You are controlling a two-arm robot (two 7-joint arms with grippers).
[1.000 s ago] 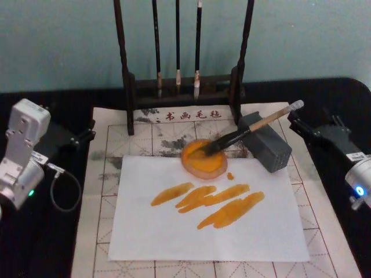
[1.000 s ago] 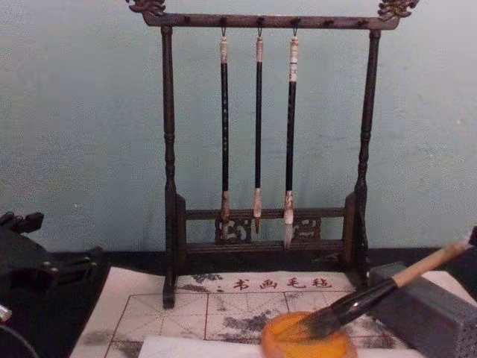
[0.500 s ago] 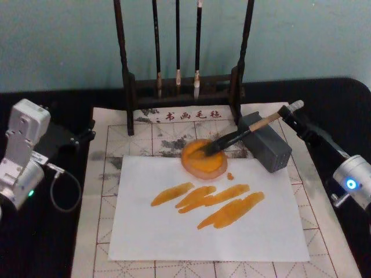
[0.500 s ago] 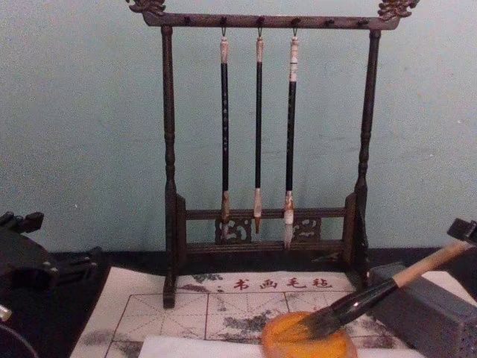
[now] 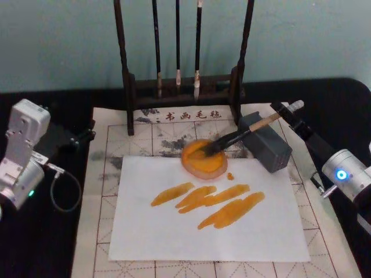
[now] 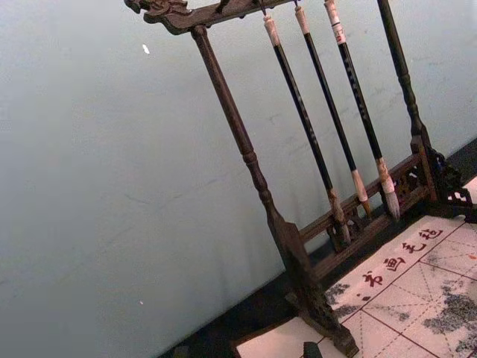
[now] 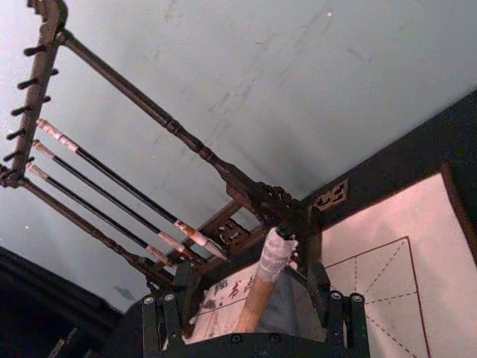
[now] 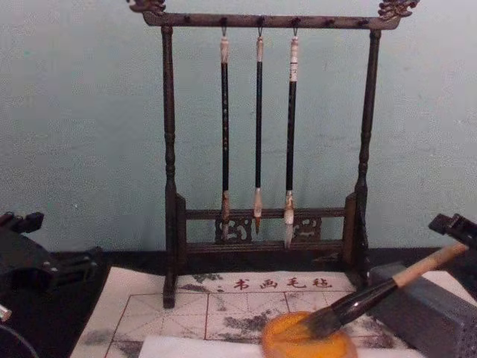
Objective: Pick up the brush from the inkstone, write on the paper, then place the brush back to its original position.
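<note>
Although placed around the pale top end of the brush (image 5: 249, 130), found right gripper (image 7: 252, 291) released: fingers (image 7: 319, 280) either side of handle, gaps visible, no contact made out. Down-slope from that gripper, noted handle propped on grey block (image 5: 271, 149), tuft lying in inkstone (image 5: 210, 169) at edge of paper (image 5: 174, 231) marked with orange strokes (image 5: 211, 200). Beyond gripper, logged stand (image 5: 181, 88) holding three thin brushes (image 8: 258, 127). Saw gripper cut off at chest-view edge. Recorded left gripper (image 5: 87, 134) parked well apart, beside gridded mat (image 5: 104, 191); it is open and empty.
</note>
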